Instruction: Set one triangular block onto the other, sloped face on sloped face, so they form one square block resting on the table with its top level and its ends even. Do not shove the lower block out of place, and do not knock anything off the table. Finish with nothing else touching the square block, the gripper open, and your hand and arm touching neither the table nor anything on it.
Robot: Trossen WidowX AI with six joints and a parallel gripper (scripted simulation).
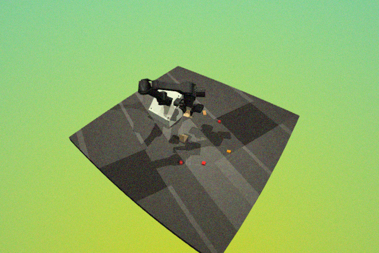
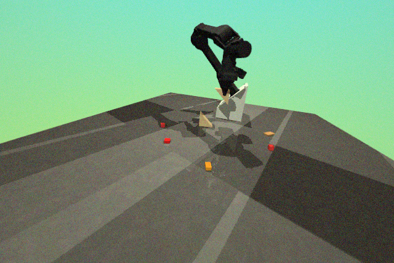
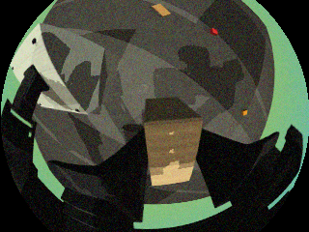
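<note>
- One tan triangular block [image 2: 223, 93] hangs in the air, pinched between the jaws of the gripper [image 2: 226, 92], right in front of the white base plate [image 2: 235, 107].
- The second triangular block [image 2: 204, 121] sits on the table [image 2: 95, 173], a little out from the plate and well below the held one.
- To do this carry well, I'd bring the held block squarely above the seated one, match slope to slope and ends to ends, then lower gently so nothing gets shoved.
- The held block points its sharp corner downward; the wrist view shows its long axis running straight away from the camera.
- The seated block points its peak up, slope facing toward the plate's side.
</note>
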